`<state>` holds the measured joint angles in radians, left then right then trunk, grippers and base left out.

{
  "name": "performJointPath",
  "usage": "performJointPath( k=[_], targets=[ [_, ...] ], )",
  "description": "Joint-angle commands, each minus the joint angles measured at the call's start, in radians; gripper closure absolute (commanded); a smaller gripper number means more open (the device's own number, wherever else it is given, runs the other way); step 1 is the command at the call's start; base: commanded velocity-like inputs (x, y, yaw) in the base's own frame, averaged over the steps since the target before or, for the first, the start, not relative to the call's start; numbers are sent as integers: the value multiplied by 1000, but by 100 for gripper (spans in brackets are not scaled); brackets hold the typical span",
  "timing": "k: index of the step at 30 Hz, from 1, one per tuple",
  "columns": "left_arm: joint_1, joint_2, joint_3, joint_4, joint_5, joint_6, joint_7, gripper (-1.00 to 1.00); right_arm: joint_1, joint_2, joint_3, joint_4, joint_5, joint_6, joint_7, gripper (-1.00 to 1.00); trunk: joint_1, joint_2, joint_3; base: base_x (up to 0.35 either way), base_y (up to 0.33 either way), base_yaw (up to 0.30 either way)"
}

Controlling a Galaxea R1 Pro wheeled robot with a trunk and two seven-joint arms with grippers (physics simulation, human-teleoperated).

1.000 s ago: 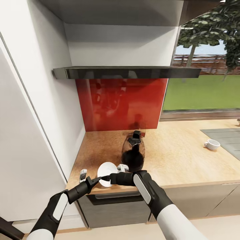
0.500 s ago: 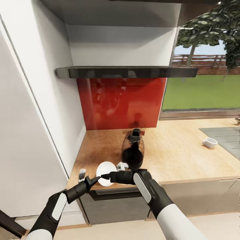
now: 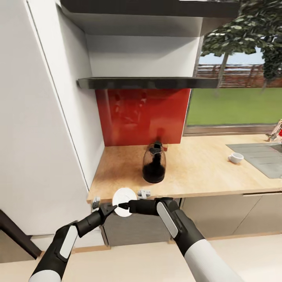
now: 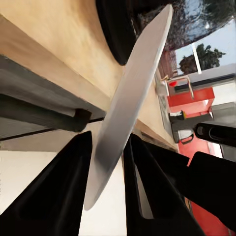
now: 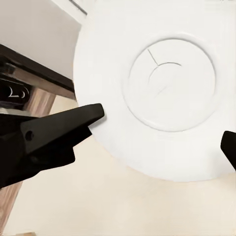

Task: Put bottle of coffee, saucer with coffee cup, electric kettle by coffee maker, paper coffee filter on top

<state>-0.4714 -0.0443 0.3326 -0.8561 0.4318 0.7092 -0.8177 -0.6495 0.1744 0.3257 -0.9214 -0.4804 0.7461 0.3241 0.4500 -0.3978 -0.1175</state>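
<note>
The camera has pulled back since a second ago, so the whole scene shows smaller and more floor appears below the cabinets; the saucer and both grippers keep their pose relative to each other.

The light wooden countertop [image 3: 203, 168] has a fine grain and a straight front edge, backed by a glossy red splashback [image 3: 143, 115] under a dark flat shelf [image 3: 149, 82]. A grey matte rectangular panel [image 3: 260, 154] is set into the counter at the far right. The coffee maker [image 3: 154, 166] stands mid-counter: a rounded clear glass body, dark in its lower part, with a black top. Well apart to its right lies a small white coffee cup [image 3: 235, 158].

The saucer [image 3: 123, 201], a thin smooth white disc with a raised ring at its centre, is held off the counter's front edge. The left gripper [image 4: 110, 184] has its black tapered fingers closed on the saucer's rim. The right gripper [image 5: 162, 132] has its jaws apart, spread across the saucer's face [image 5: 172, 83] without clamping it.
</note>
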Motion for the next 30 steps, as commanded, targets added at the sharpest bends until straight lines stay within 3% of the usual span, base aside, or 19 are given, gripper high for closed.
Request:
performJointPath(
  k=[1, 10, 13, 17, 22, 27, 30],
  targets=[
    [-1, -1, 3, -1, 1, 6, -3, 100, -1, 0, -1, -1, 2, 4, 3, -100, 0, -2, -2, -334, 0, 0],
    [2, 7, 11, 0, 1, 7, -3, 100, -1, 0, 1, -1, 2, 4, 3, -100, 0, -2, -2, -334, 0, 0],
    [2, 45, 11, 2, 2, 7, -18, 100, -1, 0, 1, -1, 2, 4, 3, -100, 0, -2, -2, -334, 0, 0],
    [9, 103, 12, 16, -2, 6, -101, 100, -1, 0, 1, 1, 2, 4, 2, -100, 0, -2, -2, -303, 0, 0],
    [78, 179, 35, 18, 1, 6, -134, 100, -1, 0, 2, 5, 3, 4, 1, -100, 0, -2, -2, -119, 0, 0],
    [131, 201, 95, 19, 0, 4, -136, 100, -1, 0, 3, 9, 4, 4, 1, -100, 0, -2, -2, -11, 0, 0],
    [165, 203, 103, 19, -1, 0, -137, 100, -1, 0, 4, 10, 5, 4, 0, -100, 0, -2, -2, -1, 0, 0]
  ],
)
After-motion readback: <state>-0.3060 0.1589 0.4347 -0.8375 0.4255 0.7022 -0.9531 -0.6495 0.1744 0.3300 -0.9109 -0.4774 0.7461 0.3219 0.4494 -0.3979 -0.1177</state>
